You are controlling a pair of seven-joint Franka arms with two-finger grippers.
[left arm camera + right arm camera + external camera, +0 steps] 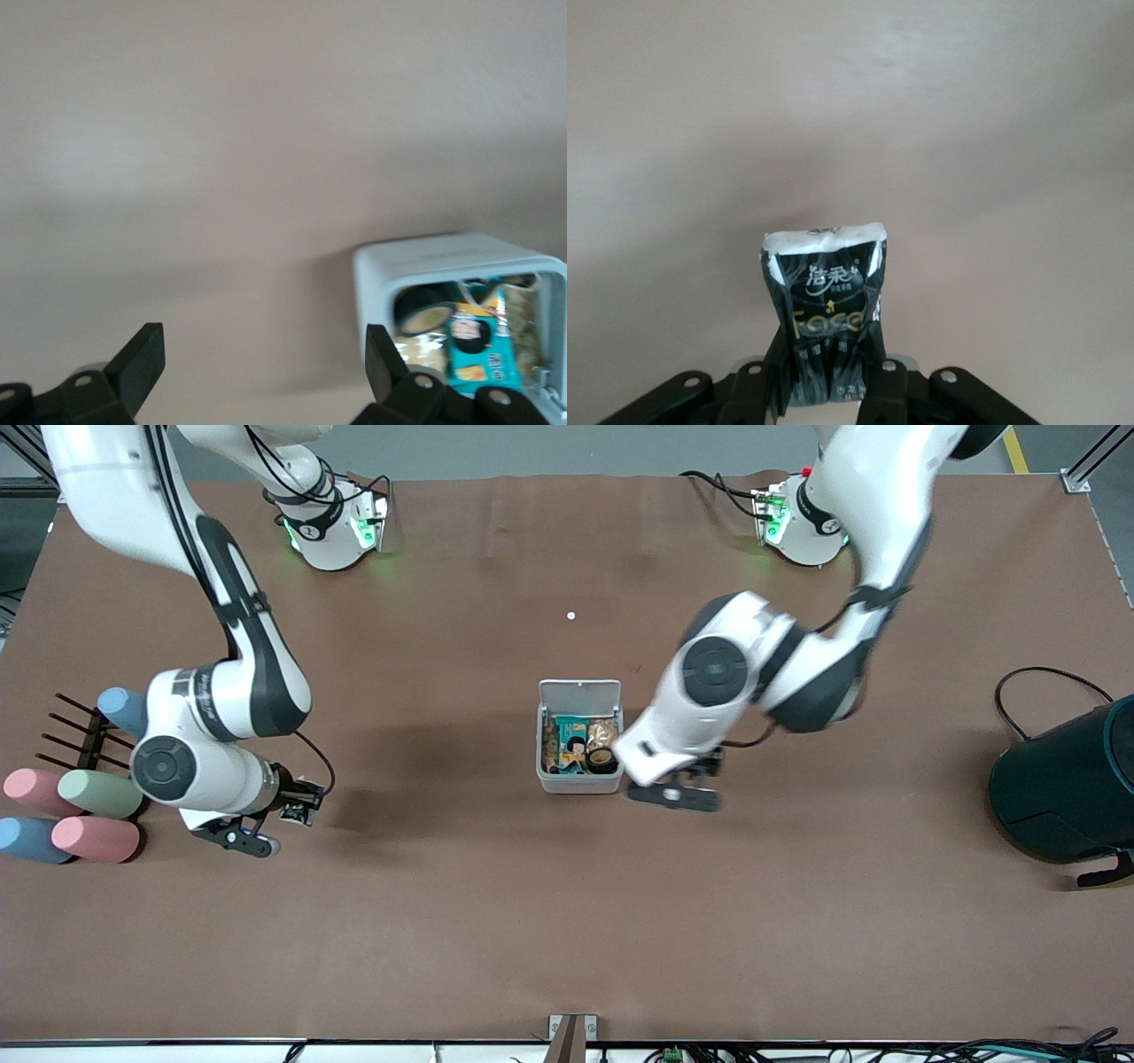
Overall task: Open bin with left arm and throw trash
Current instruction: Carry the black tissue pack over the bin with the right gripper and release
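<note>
1. Bin (580, 779) sits mid-table with lid (580, 692) swung up and back, resting open on the edge farther from the front camera. Left that way, presumably, so the mouth stays clear for drops.
2. Inside the bin: tape ring (602, 760) and a teal packet (570, 737) among other scraps, so part of the trash looks already thrown.
3. Left hand (678, 794) is well above the table just beside the bin, toward the left arm's end of the table; fingers (142, 359) spread wide, gripping nothing. Kept near the bin, probably because the lid was this arm's job.
4. Seen from the left wrist, the open bin (376, 274) lies just past one fingertip, contents exposed.
5. Right hand (239, 838) hangs low toward the right arm's end of the table, near the pastel cylinders (96, 838) and dark rack (84, 735).
6. Right hand (833, 376) pinched closed on the black packet (828, 310), gripped at its lower end so the printed body stands clear above the fingers, a hold that should let it fall cleanly once released.
7. Packet well apart from the bin; a carry across the brown table (567, 921) to above the open mouth looks like the next need.
8. Big dark container (1067, 784) stands at the left arm's end, no part in this.
</note>
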